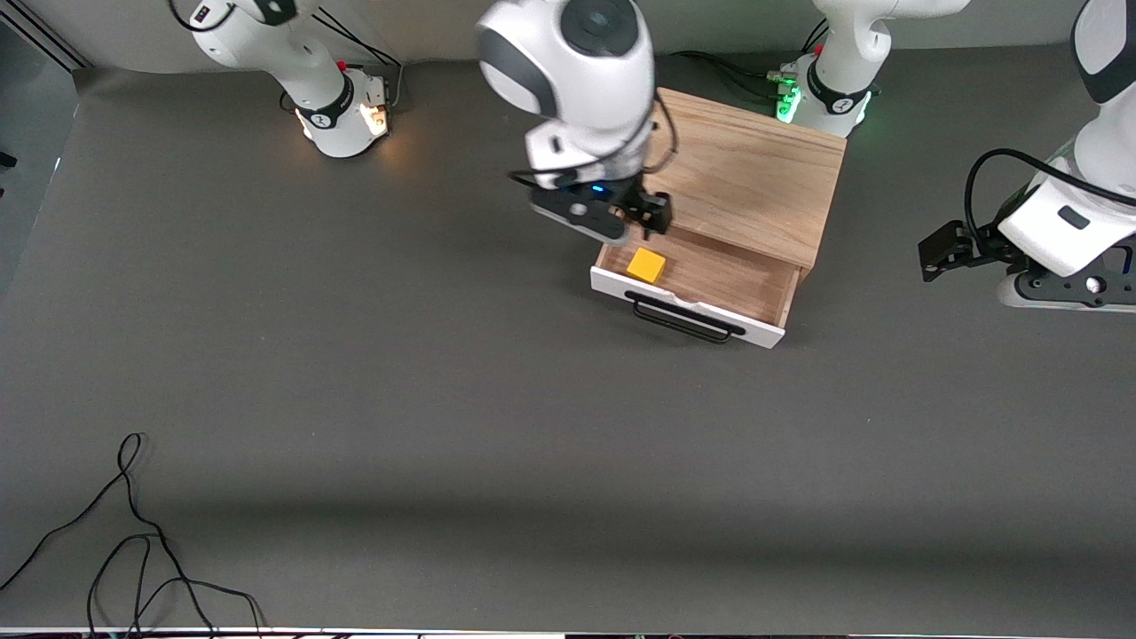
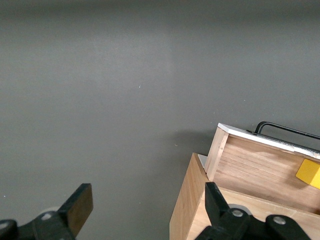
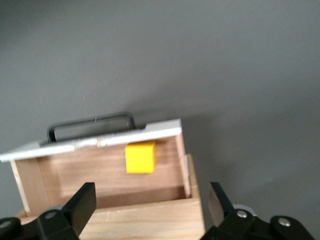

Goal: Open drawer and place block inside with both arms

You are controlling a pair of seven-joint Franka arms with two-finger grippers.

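On table, front edge: loose black cable (image 1: 133, 550), thin, looped on matte grey surface.
Drawer (image 1: 701, 284): pulled open; white front, black wire handle (image 1: 679, 321), light wood floor.
Block (image 1: 646, 264): yellow cube, resting in drawer just inside the front panel; placement looks done.
Right gripper (image 1: 635, 217): over drawer, fingers spread, empty.
Left gripper (image 1: 942, 250): waits over table at left arm's end, fingers apart, empty.
Cabinet (image 1: 754, 177): oak box, grained.
Left to do: nothing, unless closing.
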